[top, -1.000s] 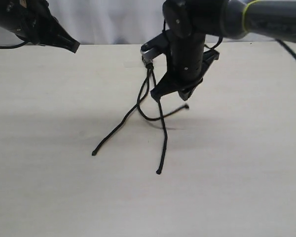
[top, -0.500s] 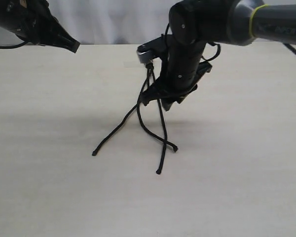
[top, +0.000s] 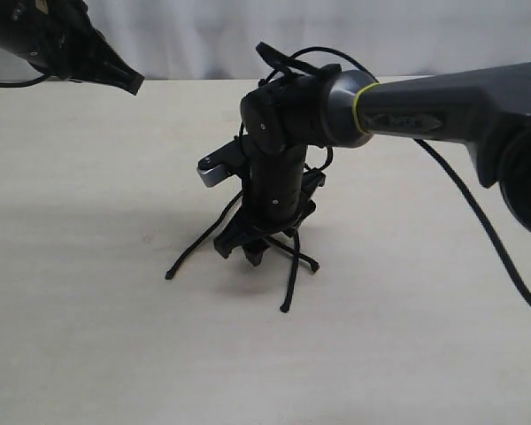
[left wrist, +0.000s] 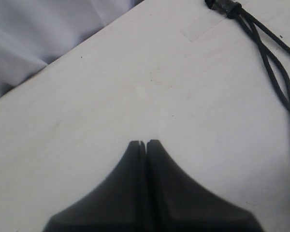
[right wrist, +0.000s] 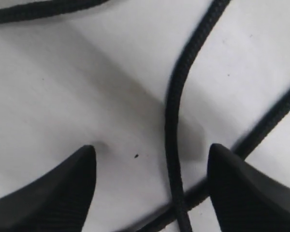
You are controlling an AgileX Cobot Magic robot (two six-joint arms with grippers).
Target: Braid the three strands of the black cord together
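The black cord lies on the pale table. Its bound head (left wrist: 223, 6) shows in the left wrist view; in the exterior view the right arm hides it. Three strands fan toward the front: a left strand (top: 188, 257), a middle strand (top: 291, 282), and a third strand (top: 306, 261) crossing over the middle one. My right gripper (top: 239, 255) points down over them, open. In its wrist view one strand (right wrist: 172, 121) runs between the spread fingers (right wrist: 79, 169), crossing another strand (right wrist: 266, 128). My left gripper (top: 131, 82) hovers at the far left, shut and empty (left wrist: 144, 143).
A strip of clear tape (left wrist: 203, 23) sits on the table near the cord's head. A white curtain (top: 203, 35) hangs behind the table's far edge. The right arm's cable (top: 478, 221) trails across the right side of the table.
My right arm has swung left and come down toward the front, over the strands. The third strand has swept from the right to lie across the middle one. The left arm has stayed put.
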